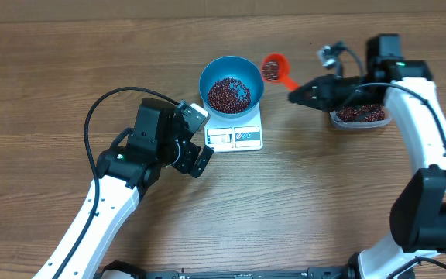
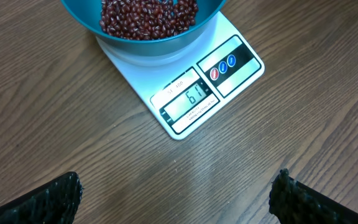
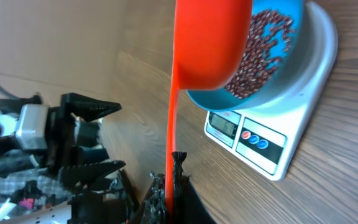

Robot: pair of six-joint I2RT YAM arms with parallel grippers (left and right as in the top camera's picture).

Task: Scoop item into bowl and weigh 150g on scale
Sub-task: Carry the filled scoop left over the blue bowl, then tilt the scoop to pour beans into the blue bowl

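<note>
Left wrist view: small flat white scale (image 2: 138,74) reads 61 under the round blue bowl (image 2: 166,45), so plenty left; overhead view: right gripper (image 1: 294,97) pinches an orange plastic scoop (image 1: 286,81) of glossy red-brown beans (image 1: 270,70) beside it.

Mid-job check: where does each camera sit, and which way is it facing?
Overhead: above the table, facing straight down; left gripper and right gripper show.
Left wrist: behind the left gripper, facing down at scale and bowl; open fingertips show.
Right wrist: behind the scoop, facing bowl and scale; shut fingers grip its handle.
Shared: all see bowl, beans, scale.
</note>
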